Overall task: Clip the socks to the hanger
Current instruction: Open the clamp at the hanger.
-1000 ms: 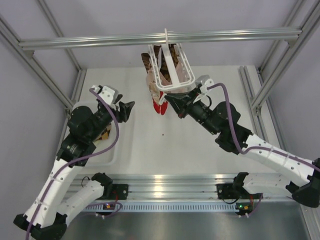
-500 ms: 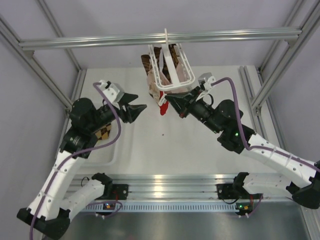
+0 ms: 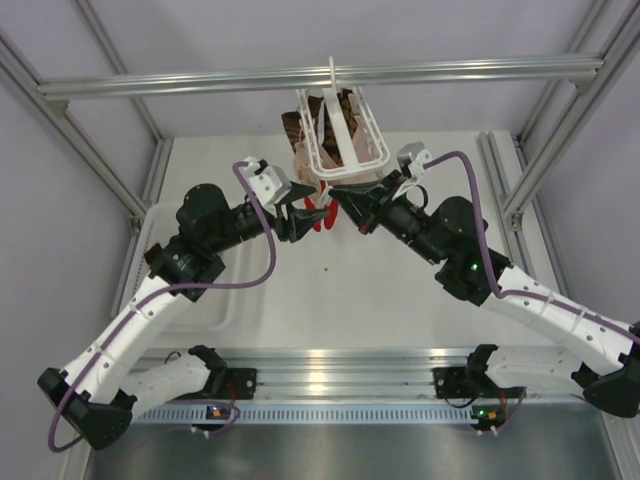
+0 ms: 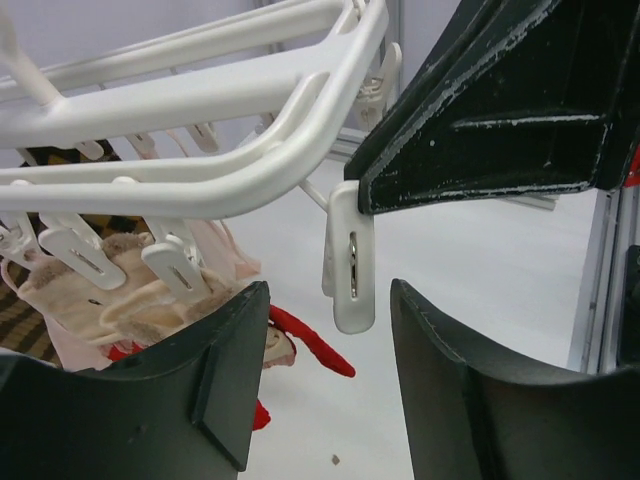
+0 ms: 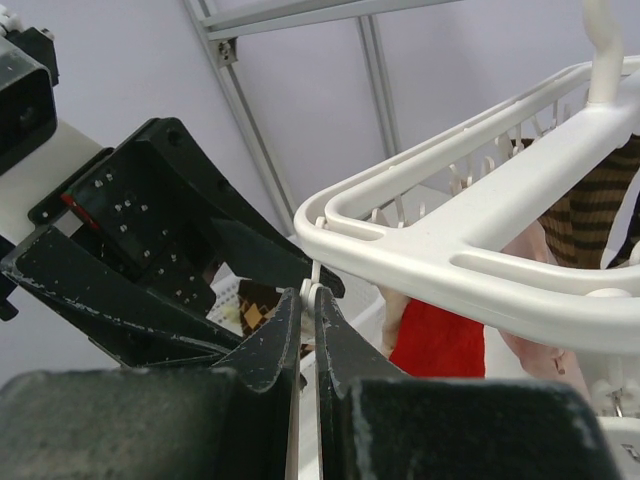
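The white hanger (image 3: pixel 345 145) hangs by its hook from the top bar. A brown and tan checked sock (image 3: pixel 291 124) hangs clipped at its far side, and shows in the right wrist view (image 5: pixel 592 215). Another checked sock (image 5: pixel 257 308) lies in the white tray below. My right gripper (image 3: pixel 343 203) is shut on the top of a dangling clip (image 5: pixel 309 292) at the hanger's near corner. My left gripper (image 3: pixel 303 208) is open and empty, with that clip (image 4: pixel 351 262) hanging between its fingers (image 4: pixel 225 360) without touching them.
A plain red sock (image 4: pixel 312 346) and a pale pink sock (image 4: pixel 135 290) hang from other clips on the hanger. A white tray (image 3: pixel 226 310) lies at the table's left under my left arm. Aluminium frame posts stand around the table.
My left arm has swung from over the tray at the left up to the hanger, gripper open, and now faces the right gripper. The right gripper has stayed at the clip.
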